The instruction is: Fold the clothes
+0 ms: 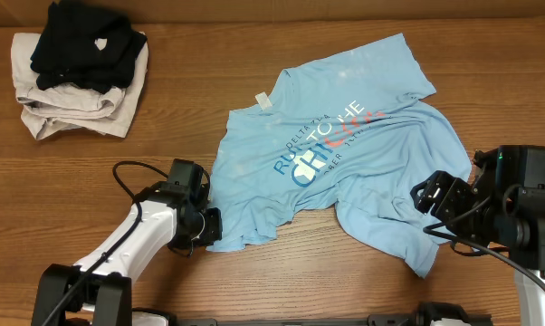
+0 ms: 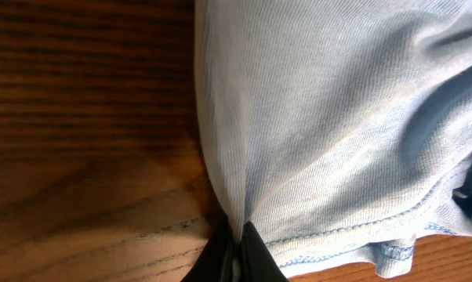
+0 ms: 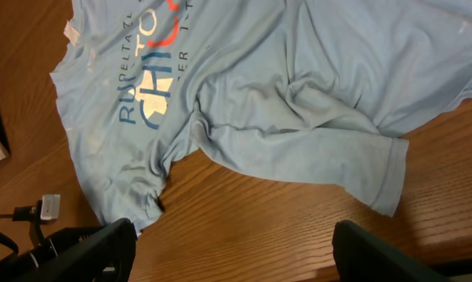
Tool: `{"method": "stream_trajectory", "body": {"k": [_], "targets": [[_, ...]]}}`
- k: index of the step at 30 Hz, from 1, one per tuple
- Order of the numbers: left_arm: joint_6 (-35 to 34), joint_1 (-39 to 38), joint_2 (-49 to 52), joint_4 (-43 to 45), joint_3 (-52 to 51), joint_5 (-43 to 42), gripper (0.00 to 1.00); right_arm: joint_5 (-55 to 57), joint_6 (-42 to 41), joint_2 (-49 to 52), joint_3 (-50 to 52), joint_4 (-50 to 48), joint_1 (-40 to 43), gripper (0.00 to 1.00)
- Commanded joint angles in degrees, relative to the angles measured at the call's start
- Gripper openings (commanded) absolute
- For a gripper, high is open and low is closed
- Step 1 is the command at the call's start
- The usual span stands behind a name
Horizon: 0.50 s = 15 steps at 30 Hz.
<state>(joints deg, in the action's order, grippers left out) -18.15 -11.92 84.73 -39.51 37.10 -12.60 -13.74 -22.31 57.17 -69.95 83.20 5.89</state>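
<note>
1. Your shirt (image 1: pixel 331 145) lies rumpled and lettering up on the wooden table (image 1: pixel 254 281), right of centre, with one sleeve (image 1: pixel 422 254) trailing toward the near right
2. Your left gripper (image 1: pixel 209 223) sits at the shirt's near-left corner. The left wrist view shows its fingers (image 2: pixel 255 254) closed tight on a pinch of the blue cloth, just beside the stitched hem
3. Your right gripper (image 1: pixel 433 196) is at the shirt's right edge, beside that sleeve. In the right wrist view its fingers (image 3: pixel 103 247) are spread wide with only bare table between them, holding nothing. It hovers well above the table and does not touch the cloth
4. At the far left, well apart from the shirt, a black garment (image 1: pixel 82 45) rests on top of a folded beige garment (image 1: pixel 73 104)
5. A black cable (image 1: pixel 128 172) loops over the table beside your left arm
</note>
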Motion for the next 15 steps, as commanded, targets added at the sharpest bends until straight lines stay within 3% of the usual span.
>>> {"method": "stream_trajectory", "body": {"k": [1, 7, 15], "targets": [[-1.1, -0.1, 1.8, -1.9, 1.7, 3.6, 0.04, -0.3, -0.3, -0.5, 0.3, -0.5, -0.3, 0.83], [3.1, -0.1, 1.8, -7.8, 19.9, 3.7, 0.04, -3.4, -0.5, -0.3, 0.3, 1.0, -0.3, 0.78], [7.9, 0.9, 1.8, -8.7, 46.7, 6.3, 0.04, -4.4, -0.5, 2.1, 2.4, 4.2, -0.3, 0.76]]}}
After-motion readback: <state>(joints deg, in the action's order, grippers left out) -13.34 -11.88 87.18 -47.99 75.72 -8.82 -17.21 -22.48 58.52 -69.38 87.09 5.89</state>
